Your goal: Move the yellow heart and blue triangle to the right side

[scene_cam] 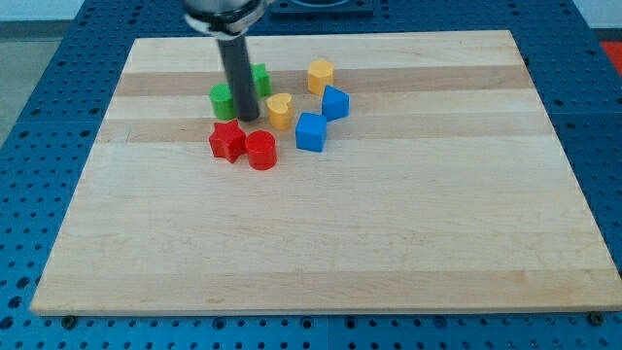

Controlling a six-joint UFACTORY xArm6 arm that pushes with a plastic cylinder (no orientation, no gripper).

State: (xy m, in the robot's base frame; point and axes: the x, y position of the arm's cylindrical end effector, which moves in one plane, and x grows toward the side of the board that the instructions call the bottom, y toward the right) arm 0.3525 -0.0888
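The yellow heart (pixel 280 110) lies in the cluster at the view's upper middle. A blue block (pixel 334 102) that looks like the triangle sits just to its right. A blue cube (pixel 311 131) lies below and between them. My tip (pixel 246 119) rests on the board just left of the yellow heart, with a small gap, and right of a green block (pixel 223 100). The rod partly hides a second green block (pixel 260 78) behind it.
A red star (pixel 226 141) and a red cylinder (pixel 260 151) lie just below my tip. A yellow hexagon block (pixel 321 75) sits above the blue blocks. The wooden board (pixel 389 243) rests on a blue perforated table (pixel 39 117).
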